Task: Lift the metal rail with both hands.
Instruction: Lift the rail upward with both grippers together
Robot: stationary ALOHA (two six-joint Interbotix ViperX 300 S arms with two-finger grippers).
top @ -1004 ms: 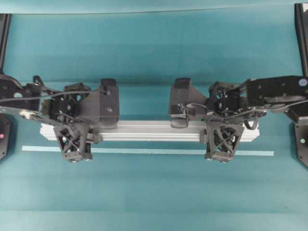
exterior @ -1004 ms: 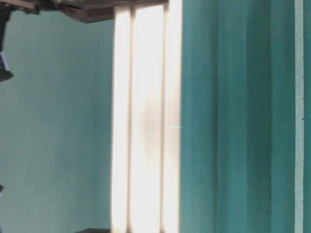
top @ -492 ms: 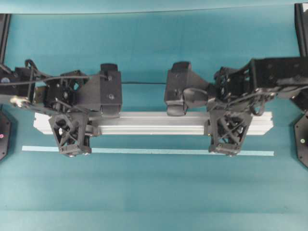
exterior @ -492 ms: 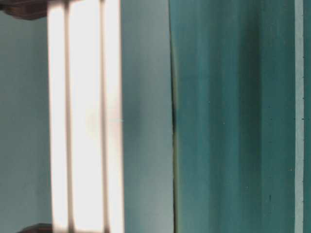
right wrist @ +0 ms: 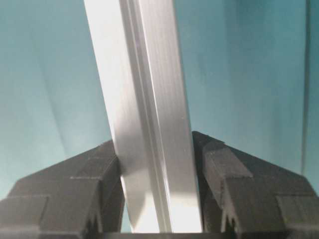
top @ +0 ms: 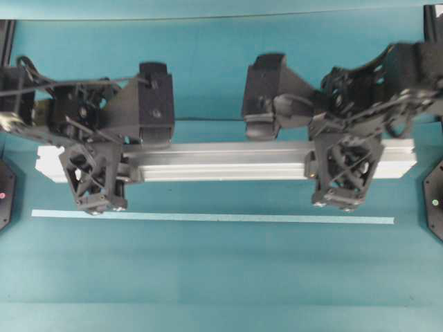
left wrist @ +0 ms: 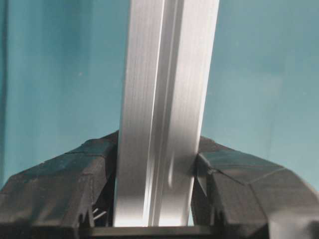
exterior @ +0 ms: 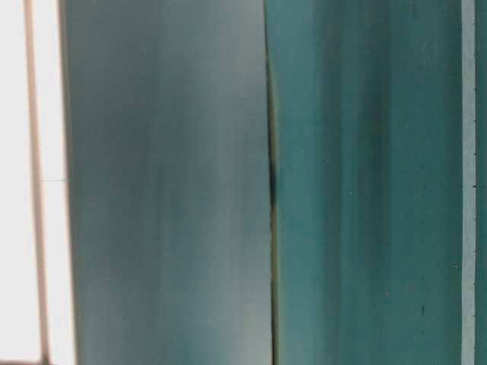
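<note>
While the black lattice-fingered left gripper (top: pixel 93 176) and right gripper (top: pixel 340 173) each clamp the long grooved silver metal rail (top: pixel 221 161) near its ends, it hangs above the teal table surface (top: pixel 221 277), beside a pale tape strip (top: pixel 208 218).

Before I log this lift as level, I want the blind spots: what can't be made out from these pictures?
- Metal rail, overhead view: the stretches under the left gripper and right gripper are hidden by their fingers.
- Table-level view: the rail is a blown-out white band cut by the left edge; neither gripper shows.
- Wrist views: the rail's far ends run off the top edge.
- The tape strip is too thin for detail.
</note>
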